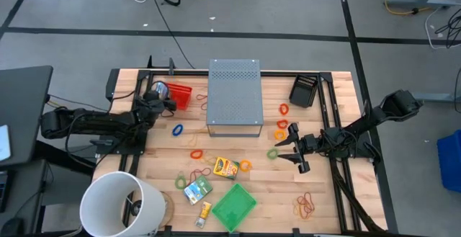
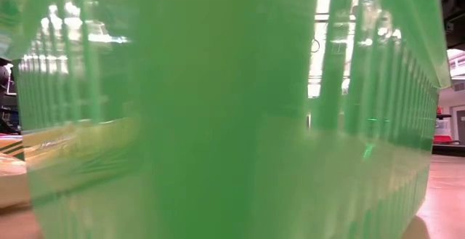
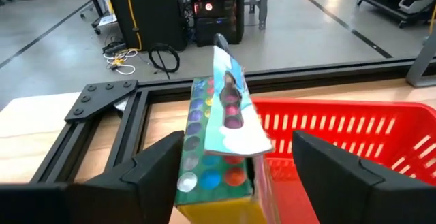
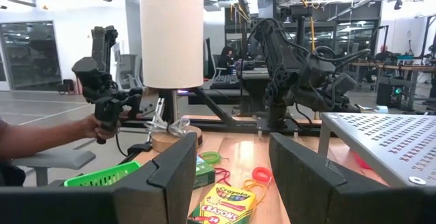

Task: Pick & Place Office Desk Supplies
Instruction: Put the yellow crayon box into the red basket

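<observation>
My left gripper sits at the upper left of the high view, over the red basket, fingers spread apart. In the left wrist view a printed packet with coloured dots stands tilted between the two fingers, just at the basket's rim. I cannot tell whether it is touching either finger. I judge this as the release step of a placement: the packet is being let go into or against the basket.

The next move calls for lifting straight clear without knocking the packet, then going for another item.

My right gripper waits right of centre in the high view, fingers apart and holding nothing. An orange rubber band and a green rubber band lie just beside it. The crayon box lies centre-low, well apart from the left gripper, near the green basket and the white lampshade.
</observation>
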`<state>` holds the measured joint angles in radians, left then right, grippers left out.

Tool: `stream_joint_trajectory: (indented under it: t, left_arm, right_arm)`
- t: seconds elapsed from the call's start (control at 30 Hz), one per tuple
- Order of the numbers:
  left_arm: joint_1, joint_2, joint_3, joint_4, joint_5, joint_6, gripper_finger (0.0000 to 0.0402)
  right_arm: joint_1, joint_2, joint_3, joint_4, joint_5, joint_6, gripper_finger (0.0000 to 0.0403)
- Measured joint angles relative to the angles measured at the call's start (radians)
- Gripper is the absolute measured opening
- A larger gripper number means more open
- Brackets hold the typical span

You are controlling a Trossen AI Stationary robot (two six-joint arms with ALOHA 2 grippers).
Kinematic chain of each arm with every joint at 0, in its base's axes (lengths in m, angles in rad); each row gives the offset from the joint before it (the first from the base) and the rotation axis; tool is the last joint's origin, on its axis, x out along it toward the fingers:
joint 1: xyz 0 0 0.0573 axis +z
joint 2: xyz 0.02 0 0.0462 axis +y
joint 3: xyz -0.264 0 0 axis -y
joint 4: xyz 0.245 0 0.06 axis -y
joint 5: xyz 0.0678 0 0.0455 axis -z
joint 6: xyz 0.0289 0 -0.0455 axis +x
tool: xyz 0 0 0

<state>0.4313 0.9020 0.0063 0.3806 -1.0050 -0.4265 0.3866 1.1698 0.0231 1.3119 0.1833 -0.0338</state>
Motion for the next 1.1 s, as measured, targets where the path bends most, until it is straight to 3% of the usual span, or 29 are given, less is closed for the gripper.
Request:
stream_joint_trajectory:
  t: [0.33,0.7,1.1]
  left_arm:
    - [-0.001,-0.001,0.000,0.229,0.057,0.223,0.0265]
    - [-0.001,-0.001,0.000,0.487,0.391,0.490,0.0264]
    - [-0.001,0.000,0.000,0.465,1.133,0.512,0.0261]
  right_arm:
    - [0.000,0.000,0.000,0.000,-0.001,-0.004,0.0190]
    - [0.000,0.000,0.000,0.000,0.004,-0.008,0.0190]
    - [0.000,0.000,0.000,0.000,0.030,-0.008,0.0190]
